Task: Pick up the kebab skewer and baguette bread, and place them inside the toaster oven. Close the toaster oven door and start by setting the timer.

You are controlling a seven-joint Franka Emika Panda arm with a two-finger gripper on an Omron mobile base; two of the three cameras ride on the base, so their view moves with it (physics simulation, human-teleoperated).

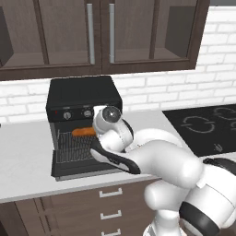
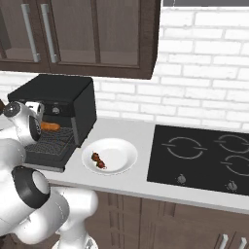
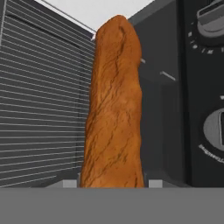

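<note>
The black toaster oven (image 1: 83, 94) (image 2: 58, 95) stands on the counter with its door (image 1: 83, 166) (image 2: 44, 158) dropped open flat. The orange-brown baguette bread (image 1: 83, 132) (image 2: 50, 126) (image 3: 114, 109) hovers at the oven's mouth, above the wire rack (image 1: 73, 147) (image 3: 39, 109). My gripper (image 3: 111, 183) is shut on the loaf's middle; the fingertips are mostly hidden behind it. The kebab skewer (image 2: 98, 160) lies on the white plate (image 2: 124, 148), to the right of the oven.
The oven's round knobs (image 3: 214, 17) sit just beside the loaf in the hand view. A black cooktop (image 1: 207, 126) (image 2: 204, 155) fills the counter's right side. Dark wall cabinets (image 1: 101, 32) hang above the oven, drawers below the counter.
</note>
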